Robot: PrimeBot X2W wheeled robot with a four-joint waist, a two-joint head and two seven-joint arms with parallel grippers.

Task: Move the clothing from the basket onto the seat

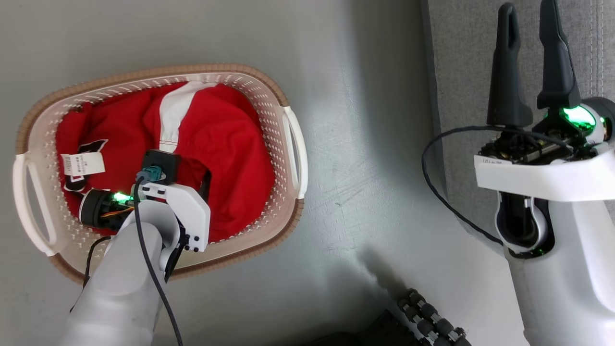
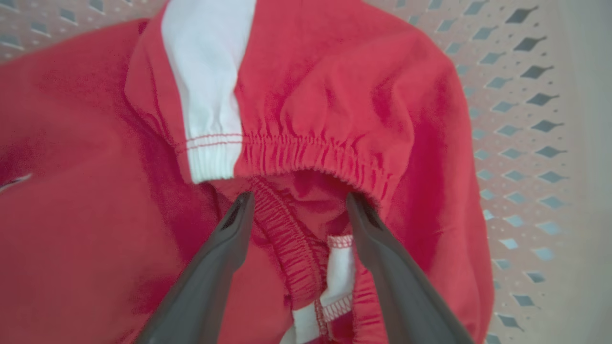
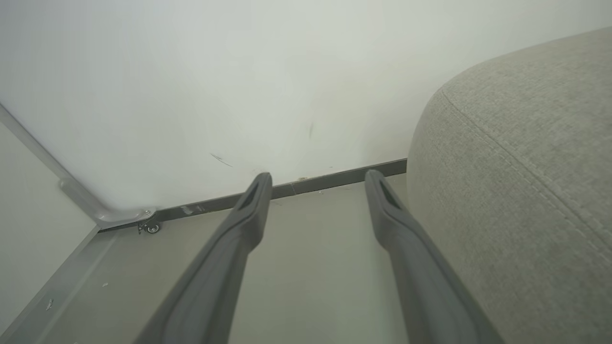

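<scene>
**Progress.** The clothing [image 1: 230, 144] is recorded as a red heap inside the basket [image 1: 144, 74], at the left of the head view. A white tag [image 1: 82, 164] is noted at the heap's left edge. The parts of the seat [image 1: 461, 72] that are in view, at the upper right, are bare grey fabric. The transfer is therefore judged to be at its start: no garment is seen lifted out, and the whole heap is left to be moved. How many garments make up the heap cannot be told.

**Left tool.** In the left wrist view the left tool [image 2: 300, 198] is seen low in the basket with its fingers spread wide and nothing gripped between them. Just beyond the tips lies a gathered elastic waistband [image 2: 311, 148], with a white stripe [image 2: 205, 71] at the upper left and the basket's perforated wall at the right. The tips are at the cloth, but contact cannot be confirmed. A pinch on the waistband is judged to be the step in hand.

**Right tool.** The right tool [image 1: 527, 9] is seen fully spread and empty at the upper right of the head view, over the seat's edge. In its own wrist view the floor [image 3: 296, 267] lies beyond the fingers, then the wall [image 3: 239, 71].
</scene>
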